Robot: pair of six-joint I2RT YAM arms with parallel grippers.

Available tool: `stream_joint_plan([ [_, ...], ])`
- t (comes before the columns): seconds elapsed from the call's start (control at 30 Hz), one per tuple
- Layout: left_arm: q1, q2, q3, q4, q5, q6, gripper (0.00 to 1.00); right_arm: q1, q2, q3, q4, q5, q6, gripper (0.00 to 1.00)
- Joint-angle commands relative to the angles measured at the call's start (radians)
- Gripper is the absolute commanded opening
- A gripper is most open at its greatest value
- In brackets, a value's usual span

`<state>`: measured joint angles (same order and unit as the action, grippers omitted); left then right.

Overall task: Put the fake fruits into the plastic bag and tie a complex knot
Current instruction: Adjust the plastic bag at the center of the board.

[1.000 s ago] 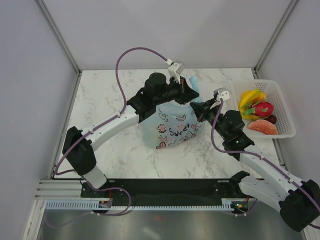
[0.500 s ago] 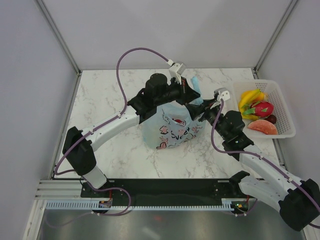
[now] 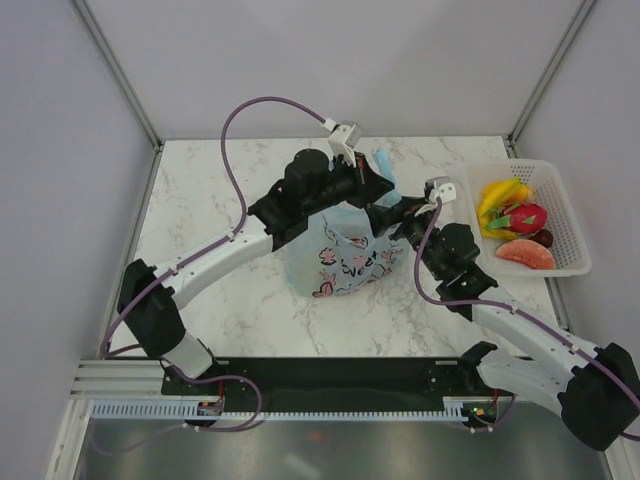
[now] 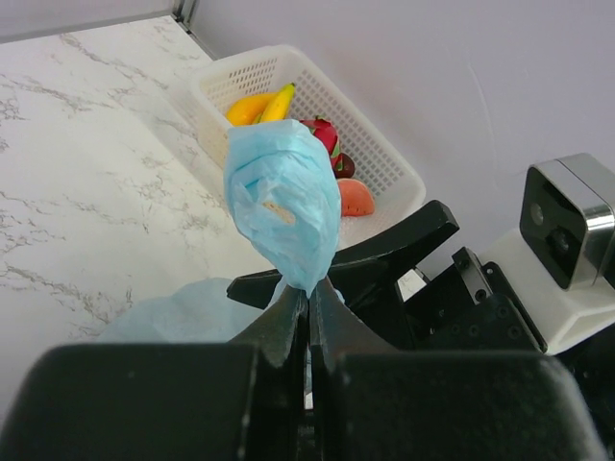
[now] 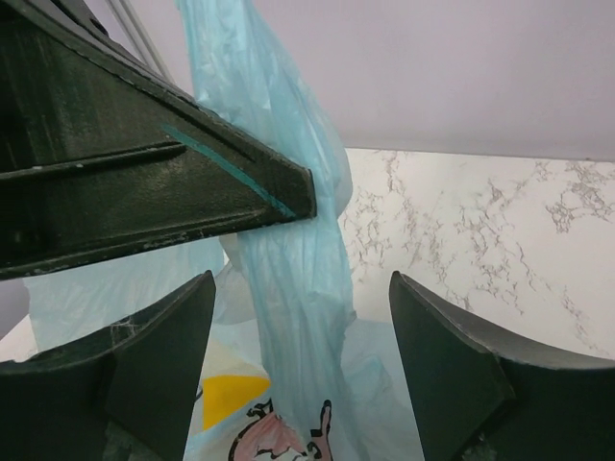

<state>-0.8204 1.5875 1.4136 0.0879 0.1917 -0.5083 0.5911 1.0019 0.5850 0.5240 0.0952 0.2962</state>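
left hand (image 4: 309,300) clenched on the plastic bag (image 3: 345,255) handle, holding it up over the bench (image 3: 220,200). right hand (image 5: 303,351) released, fingers flanking the hanging strip. fake fruits (image 3: 515,225) sit in the white basket (image 3: 575,238).

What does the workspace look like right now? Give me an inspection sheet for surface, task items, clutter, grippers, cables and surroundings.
Surface: white marble-pattern table.
Job's things: plastic bag at centre, top gathered upward. Some fake fruits lie in the white mesh basket at the right edge. A yellow one shows inside the bag.
Clutter: nothing seen.
Grippers: left gripper shut on a twisted part of the bag's top. Right gripper open, fingers either side of a hanging bag strip.
Cables: purple cable arcs over the left arm; another runs along the right arm.
Surroundings: plain grey walls, metal frame posts.
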Motion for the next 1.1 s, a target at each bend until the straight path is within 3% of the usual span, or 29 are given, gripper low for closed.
stream_joint_plan([
  [0.0, -0.006, -0.037, -0.012, 0.052, -0.046, -0.041, 0.02, 0.029, -0.016, 0.018, 0.062, 0.087, 0.012, 0.82],
  [0.23, -0.02, -0.04, -0.013, 0.056, -0.083, -0.045, 0.02, 0.098, 0.052, 0.076, -0.004, 0.325, -0.002, 0.81],
  [0.53, -0.02, -0.046, -0.015, 0.055, -0.098, -0.033, 0.02, 0.134, 0.096, 0.108, -0.031, 0.412, -0.023, 0.78],
  [0.77, -0.02, -0.055, -0.008, 0.039, -0.103, -0.001, 0.02, 0.148, 0.081, 0.11, -0.105, 0.468, -0.097, 0.6],
  [0.97, -0.022, -0.047, 0.025, 0.006, -0.058, 0.027, 0.02, 0.15, 0.052, 0.062, -0.099, 0.406, -0.166, 0.47],
  [1.03, -0.022, -0.046, 0.041, -0.005, -0.046, 0.037, 0.02, 0.151, 0.052, 0.061, -0.101, 0.39, -0.172, 0.39],
  [1.07, -0.022, -0.044, 0.051, -0.019, -0.044, 0.042, 0.02, 0.151, 0.05, 0.059, -0.099, 0.387, -0.178, 0.3],
])
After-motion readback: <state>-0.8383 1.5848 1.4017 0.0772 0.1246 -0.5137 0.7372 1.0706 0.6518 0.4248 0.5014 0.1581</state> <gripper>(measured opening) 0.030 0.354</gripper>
